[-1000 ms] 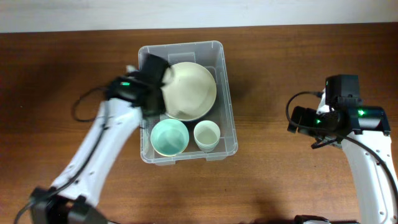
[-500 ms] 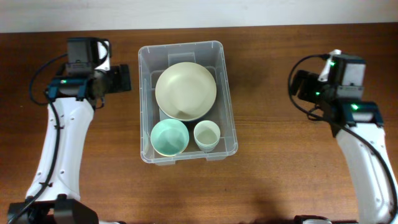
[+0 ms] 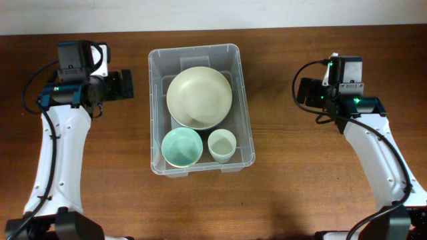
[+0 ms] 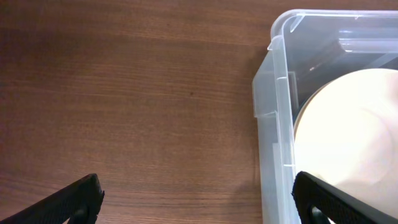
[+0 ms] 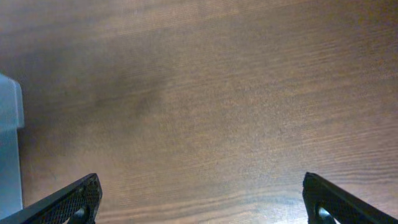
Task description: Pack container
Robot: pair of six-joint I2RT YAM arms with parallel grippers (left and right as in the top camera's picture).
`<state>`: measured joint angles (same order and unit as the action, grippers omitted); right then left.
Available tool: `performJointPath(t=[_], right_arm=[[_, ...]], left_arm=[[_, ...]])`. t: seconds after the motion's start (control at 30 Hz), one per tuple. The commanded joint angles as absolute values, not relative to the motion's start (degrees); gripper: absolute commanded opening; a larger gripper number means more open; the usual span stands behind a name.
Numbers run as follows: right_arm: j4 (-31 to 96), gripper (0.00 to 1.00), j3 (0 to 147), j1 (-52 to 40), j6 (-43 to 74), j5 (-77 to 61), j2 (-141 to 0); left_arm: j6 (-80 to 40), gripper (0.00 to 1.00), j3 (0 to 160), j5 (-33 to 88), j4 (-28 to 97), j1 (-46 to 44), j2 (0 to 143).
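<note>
table (image 3: pixel 300 187): dark brown wood with a pale strip of wall (image 3: pixel 213 13) along the far edge. apart from the bin and the two arms, nothing else shows on it.
container (image 3: pixel 248 127): clear bin at the middle of the table, long side running away from the robot, between the two arms.
contents: a wide cream dish (image 3: pixel 199 97) fills the far half. a teal bowl (image 3: pixel 181 147) and a pale cup (image 3: pixel 221 145) sit side by side in the near half, both mouth up.
left gripper (image 3: pixel 127 85): released and empty, fingers spread wide, just beside the container's left wall. in the wrist view (image 4: pixel 199 196) bare wood and the bin's wall lie between the tips.
right gripper (image 3: pixel 301 90): released and empty, well apart from the bin, over bare table (image 5: pixel 202 193).
risk, left side: that arm is close to the thin wall, so a careless sweep toward it could shove the light bin and slide the bowls.
risk, contents: the cream dish lies just beside the teal bowl, and i cannot tell if they touch. a jolt could ride it up onto the bowl or tip the cup.
risk, room: the bin looks nearly full, so any further item could jam or sit proud of the rim.
</note>
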<state>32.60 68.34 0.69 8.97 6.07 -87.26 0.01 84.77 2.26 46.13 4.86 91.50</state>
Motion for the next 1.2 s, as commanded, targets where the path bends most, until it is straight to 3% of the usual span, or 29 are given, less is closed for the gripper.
performJointPath(t=[0.0,0.27,0.67,0.9,1.17], right_arm=[[34.1,0.99,68.5,0.4,7.7,6.7,-84.7],[38.9,0.99,66.6,0.4,11.5,9.5,-75.7],[34.5,0.99,43.8,0.4,11.4,9.5,-48.4],[38.3,0.99,35.8,0.4,11.4,4.7,-31.0],[39.0,0.99,35.2,0.4,11.4,4.7,-28.8]], left_arm=[[1.4,0.99,85.4,3.3,47.0,5.3,91.8],[3.1,0.99,82.6,3.5,50.5,5.8,87.9],[1.5,1.0,56.6,7.3,35.4,5.8,61.7],[0.5,0.99,44.1,7.3,34.6,5.8,46.9],[0.5,0.99,41.5,7.3,35.0,5.8,43.8]])
